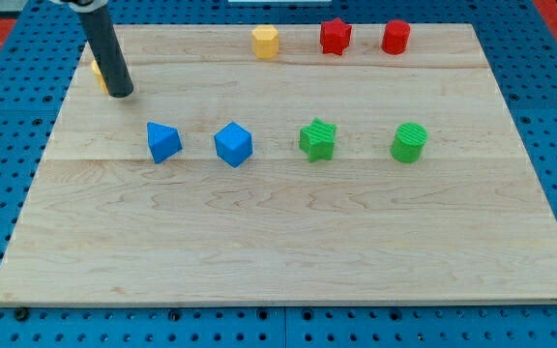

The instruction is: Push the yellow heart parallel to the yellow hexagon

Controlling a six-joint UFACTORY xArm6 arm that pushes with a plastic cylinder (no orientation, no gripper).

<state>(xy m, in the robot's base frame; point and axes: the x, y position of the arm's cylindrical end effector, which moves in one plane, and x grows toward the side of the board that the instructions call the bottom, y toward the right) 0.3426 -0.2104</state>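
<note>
The yellow heart (pixel 97 74) sits near the board's upper left edge, mostly hidden behind my rod; only a yellow sliver shows on the rod's left. My tip (pixel 120 93) rests on the board right beside it, on its right side, seemingly touching. The yellow hexagon (pixel 265 42) stands at the view's top, near the middle, well to the right of the heart and slightly higher.
A red star (pixel 335 36) and a red cylinder (pixel 395 37) stand right of the hexagon. Across the middle lie a blue triangle (pixel 162 141), a blue cube (pixel 232 144), a green star (pixel 318 139) and a green cylinder (pixel 409 142). The wooden board (pixel 278 251) lies on blue pegboard.
</note>
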